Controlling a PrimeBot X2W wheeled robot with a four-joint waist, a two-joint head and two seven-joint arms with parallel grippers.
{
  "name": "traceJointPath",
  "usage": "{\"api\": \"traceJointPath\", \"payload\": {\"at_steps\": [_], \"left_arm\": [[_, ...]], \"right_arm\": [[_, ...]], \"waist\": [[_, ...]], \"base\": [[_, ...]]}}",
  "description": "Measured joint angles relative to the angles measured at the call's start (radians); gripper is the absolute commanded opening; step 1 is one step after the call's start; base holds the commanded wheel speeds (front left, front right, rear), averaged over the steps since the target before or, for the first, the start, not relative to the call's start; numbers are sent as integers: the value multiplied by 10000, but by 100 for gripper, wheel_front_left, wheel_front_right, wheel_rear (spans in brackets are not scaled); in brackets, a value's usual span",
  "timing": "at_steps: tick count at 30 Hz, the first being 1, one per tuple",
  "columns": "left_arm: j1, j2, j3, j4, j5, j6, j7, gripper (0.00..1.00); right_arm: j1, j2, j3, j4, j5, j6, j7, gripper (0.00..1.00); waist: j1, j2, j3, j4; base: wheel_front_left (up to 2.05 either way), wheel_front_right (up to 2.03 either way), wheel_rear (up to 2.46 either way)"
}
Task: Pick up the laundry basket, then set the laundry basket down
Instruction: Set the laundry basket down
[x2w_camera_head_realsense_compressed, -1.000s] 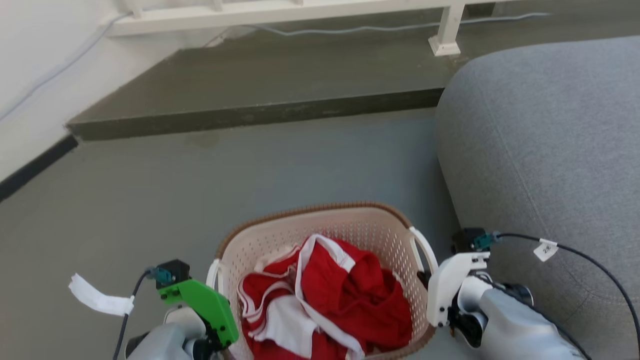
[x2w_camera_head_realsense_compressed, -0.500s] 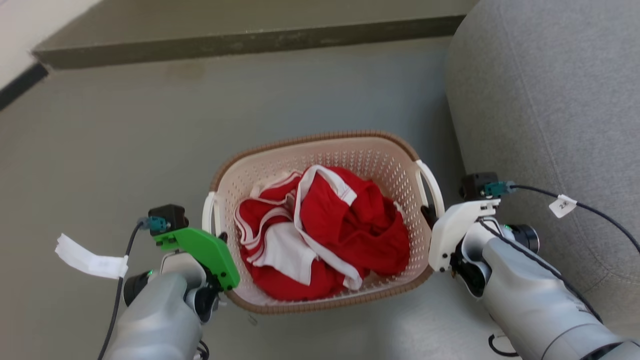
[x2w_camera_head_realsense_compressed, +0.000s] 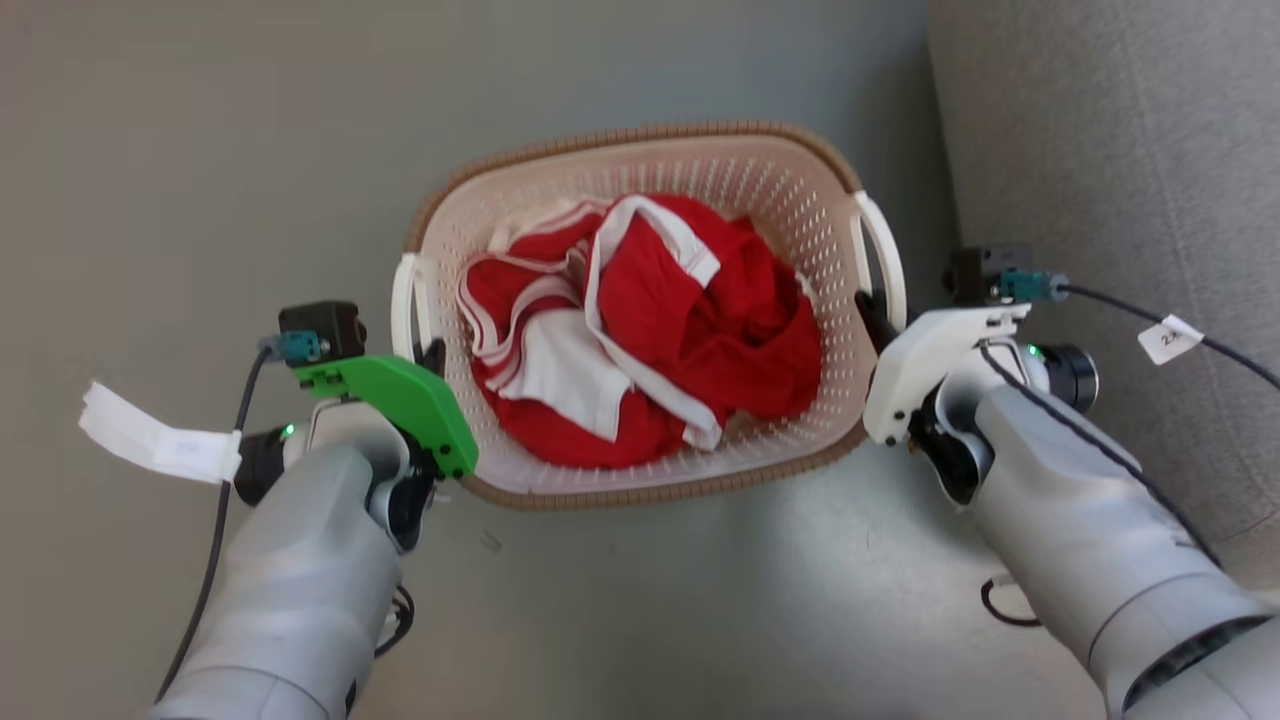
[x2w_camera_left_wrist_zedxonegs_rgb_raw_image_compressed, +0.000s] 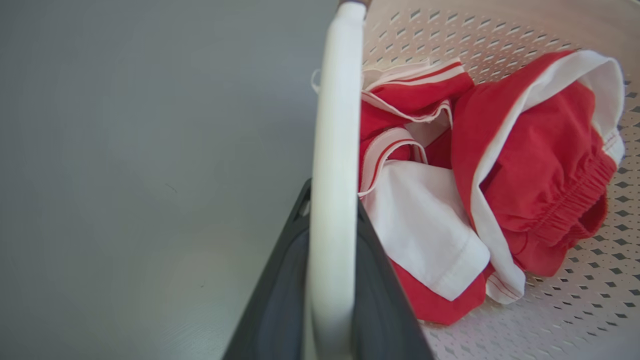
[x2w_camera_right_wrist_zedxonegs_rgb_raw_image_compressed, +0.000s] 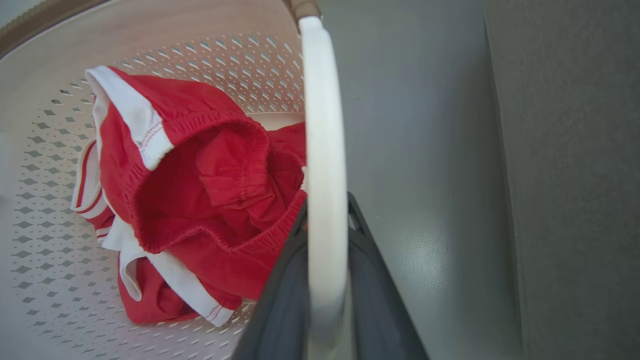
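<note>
On opposite sides, left gripper (x2w_camera_head_realsense_compressed: 433, 358) and right gripper (x2w_camera_head_realsense_compressed: 872, 312) clamp the laundry basket (x2w_camera_head_realsense_compressed: 745, 172)

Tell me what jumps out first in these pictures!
The bright red and white clothes piled in the cream laundry basket, in the middle of the head view. Next, the left gripper and right gripper, clamped on the basket's two sides, with a grey sofa to the right.
</note>
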Motion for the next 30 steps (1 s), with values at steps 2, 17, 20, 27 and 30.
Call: {"api": "traceJointPath", "payload": {"at_steps": [2,17,20,27,30], "left_arm": [[-260,0,-13,-17,31,42,-100,0],[-1923,163,-240,-221,472,165,-351,0],[-2316,211,-278,-247,556,178,-407,0],[-2927,198,-303,-263,650,178,-541,0],[-3005,180,-301,-247,650,178,-629,0]], "right_arm": [[-284,-36,-12,-15,-81,-10,-144,0],[-1606,-127,-284,-104,-81,-343,-502,0],[-1959,-159,-320,-144,-81,-357,-566,0],[-2546,-316,-407,-203,-82,-393,-650,0],[-2653,-353,-424,-205,-159,-393,-669,0]], "waist": [[0,0,433,8],[0,0,2605,22],[0,0,3038,25],[0,0,3996,45],[0,0,4325,70]], "base": [[0,0,0],[0,0,0],[0,0,0],[0,0,0],[0,0,0]]}}
